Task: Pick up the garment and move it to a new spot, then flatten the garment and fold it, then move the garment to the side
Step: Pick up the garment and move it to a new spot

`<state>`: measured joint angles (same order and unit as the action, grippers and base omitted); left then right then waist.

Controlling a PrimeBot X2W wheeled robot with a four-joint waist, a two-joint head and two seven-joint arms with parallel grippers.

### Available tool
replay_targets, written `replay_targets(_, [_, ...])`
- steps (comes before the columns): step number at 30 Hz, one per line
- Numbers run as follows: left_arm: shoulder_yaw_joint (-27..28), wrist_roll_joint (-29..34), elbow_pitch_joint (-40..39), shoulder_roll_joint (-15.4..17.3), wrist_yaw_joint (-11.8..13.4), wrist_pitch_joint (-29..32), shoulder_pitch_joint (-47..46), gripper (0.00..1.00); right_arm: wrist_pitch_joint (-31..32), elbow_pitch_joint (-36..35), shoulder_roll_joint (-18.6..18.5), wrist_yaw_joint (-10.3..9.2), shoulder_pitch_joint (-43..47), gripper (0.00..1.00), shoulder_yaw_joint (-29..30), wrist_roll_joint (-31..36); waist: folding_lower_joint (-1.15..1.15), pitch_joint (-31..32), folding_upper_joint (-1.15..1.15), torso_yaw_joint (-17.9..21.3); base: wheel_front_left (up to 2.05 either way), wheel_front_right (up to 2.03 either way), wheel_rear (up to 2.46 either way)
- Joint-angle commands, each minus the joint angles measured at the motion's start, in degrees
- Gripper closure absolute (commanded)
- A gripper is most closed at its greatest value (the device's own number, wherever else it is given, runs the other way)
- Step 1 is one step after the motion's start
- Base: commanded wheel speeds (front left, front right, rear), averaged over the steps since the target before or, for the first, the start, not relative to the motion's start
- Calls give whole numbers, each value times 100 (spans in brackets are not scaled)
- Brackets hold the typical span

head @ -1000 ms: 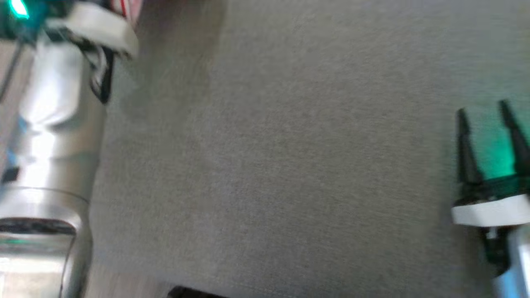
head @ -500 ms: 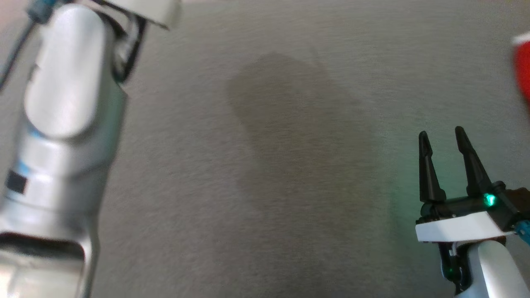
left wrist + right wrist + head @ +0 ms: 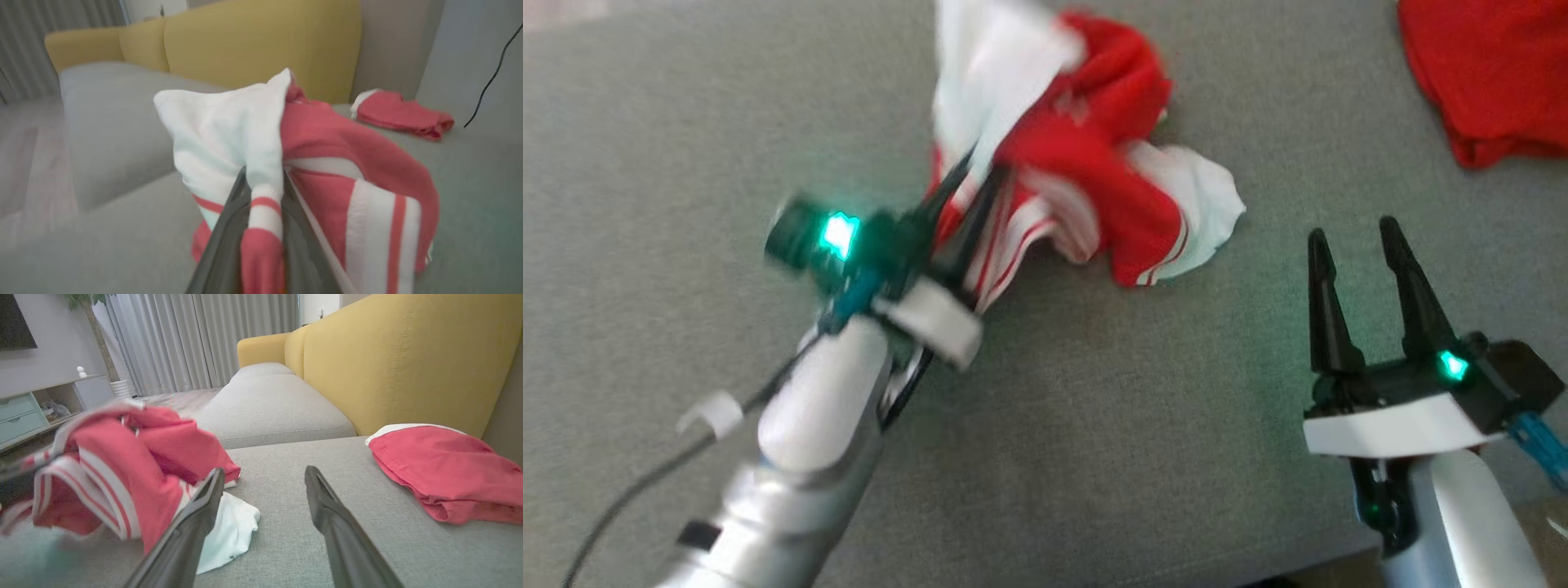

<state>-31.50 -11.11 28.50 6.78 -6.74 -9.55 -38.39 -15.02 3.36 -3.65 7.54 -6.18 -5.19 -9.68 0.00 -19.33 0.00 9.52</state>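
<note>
Nearest, the right tool (image 3: 1352, 230) sits over the grey sofa seat (image 3: 1094, 457). Its two dark fingers are spread apart with nothing between them, and its forearm is cut off at the lower edge of the head view. To its left, the left tool (image 3: 976, 175) is clenched on a bunched fold of the red-and-white striped garment (image 3: 1094, 163). In the head view its fingertips are buried in cloth and smeared by blur, but the left wrist view shows a striped roll pinched between the fingers. The garment is crumpled at mid-seat with a white flap lying on the cushion; whether the rest hangs clear is hard to tell. Farther right lies a second red garment (image 3: 1486, 73), cut off by the frame's edge. Behind it rises the yellow backrest (image 3: 408, 355).
</note>
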Motion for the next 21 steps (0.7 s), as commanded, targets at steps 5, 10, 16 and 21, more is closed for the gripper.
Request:
replay_targets(5, [164, 59, 897, -50, 313, -494, 75, 0, 3, -94, 53, -5, -233, 0, -215, -8, 0, -256, 0, 37, 0, 0, 0])
replay_targets(10, [369, -1, 489, -233, 553, -541, 509, 0, 3, 67, 64, -5, -97, 0, -105, 49, 0, 137, 0, -406, 0, 0, 0])
replay_targets(16, [910, 100, -794, -270, 998, -543, 1752, 0, 3, 312, 71, -5, 143, 0, -34, 115, 0, 806, 0, -1064, 0, 0, 0])
replay_targets(21, [1408, 179, -1806, -316, 1290, -544, 2850, 0, 3, 514, 75, -5, 427, 0, 31, 77, 0, 1283, 0, -1552, 0, 0, 0])
